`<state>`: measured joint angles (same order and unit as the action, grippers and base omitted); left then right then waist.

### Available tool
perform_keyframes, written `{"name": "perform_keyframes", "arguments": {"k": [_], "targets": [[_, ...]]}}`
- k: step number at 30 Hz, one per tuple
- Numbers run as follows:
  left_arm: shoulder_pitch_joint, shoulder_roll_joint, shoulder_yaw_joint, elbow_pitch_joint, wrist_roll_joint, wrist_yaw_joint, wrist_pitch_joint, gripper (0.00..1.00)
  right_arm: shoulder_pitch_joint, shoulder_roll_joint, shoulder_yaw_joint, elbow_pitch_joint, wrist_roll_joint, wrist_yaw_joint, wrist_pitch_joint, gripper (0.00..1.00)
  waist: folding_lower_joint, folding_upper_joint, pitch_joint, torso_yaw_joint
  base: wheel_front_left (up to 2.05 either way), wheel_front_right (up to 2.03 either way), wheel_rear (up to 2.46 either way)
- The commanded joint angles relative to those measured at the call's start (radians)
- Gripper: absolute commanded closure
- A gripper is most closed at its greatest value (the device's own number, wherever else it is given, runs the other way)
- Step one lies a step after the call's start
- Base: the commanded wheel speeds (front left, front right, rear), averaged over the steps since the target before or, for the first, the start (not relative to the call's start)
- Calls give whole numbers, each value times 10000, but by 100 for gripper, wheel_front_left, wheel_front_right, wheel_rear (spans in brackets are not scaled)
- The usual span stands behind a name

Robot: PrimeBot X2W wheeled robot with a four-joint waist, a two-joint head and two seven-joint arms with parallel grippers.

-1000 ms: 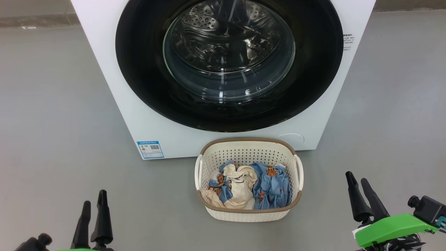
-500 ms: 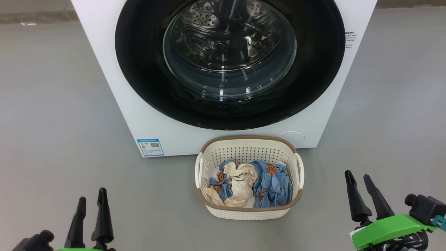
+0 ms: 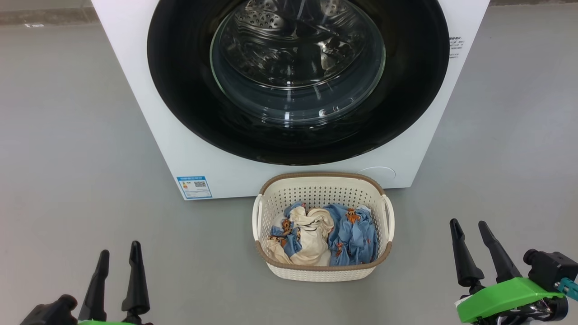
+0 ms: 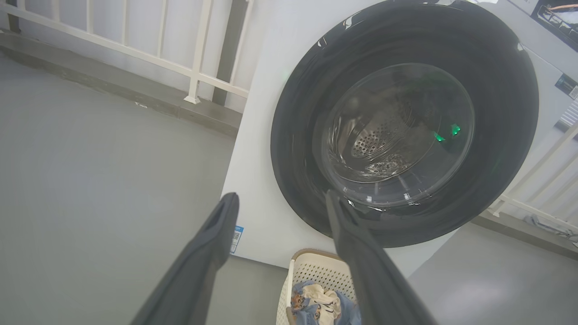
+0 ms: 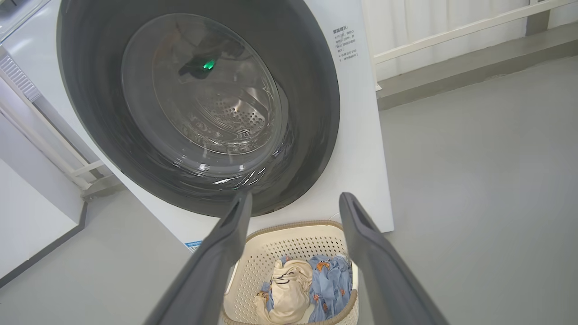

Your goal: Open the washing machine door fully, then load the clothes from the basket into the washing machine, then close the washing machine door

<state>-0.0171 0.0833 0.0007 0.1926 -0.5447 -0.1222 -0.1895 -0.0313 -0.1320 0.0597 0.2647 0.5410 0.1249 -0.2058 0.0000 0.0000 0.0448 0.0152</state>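
The white washing machine stands ahead with its round black door shut; the steel drum shows through the glass. On the floor just before it sits the cream basket holding the clothes, light-blue printed garments and a cream one. My left gripper hangs open at the lower left, well left of the basket, with nothing between its fingers. My right gripper is open too at the lower right, right of the basket. The left wrist view shows the door and basket; the right wrist view shows door, basket and clothes.
Grey floor spreads to both sides of the machine. A white railing on a low kerb runs behind the machine at the left, and another railing behind it at the right. A blue label marks the machine's lower left front.
The head view has shifted slightly, so machine and basket sit a little higher in the picture. Both grippers stay open and low; the right one's fingers are spread as wide as before.
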Motion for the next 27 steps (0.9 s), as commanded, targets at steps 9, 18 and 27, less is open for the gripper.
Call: {"name": "perform_keyframes", "arguments": {"k": [9,18,27], "targets": [[-427,195,382,-288,1243,-50,-344,0,-326,-90,-26,-277,-1379,51,-299,0,0,0,19,-3,0,0,0],[-445,231,439,-307,2223,-69,-552,0,-311,-61,-103,-324,-2530,55,-442,0,0,0,22,39,0,0,0],[-461,250,472,-317,2963,-84,-722,0,-296,1,-222,-414,-3490,58,-559,0,0,0,65,56,0,0,0]]}}
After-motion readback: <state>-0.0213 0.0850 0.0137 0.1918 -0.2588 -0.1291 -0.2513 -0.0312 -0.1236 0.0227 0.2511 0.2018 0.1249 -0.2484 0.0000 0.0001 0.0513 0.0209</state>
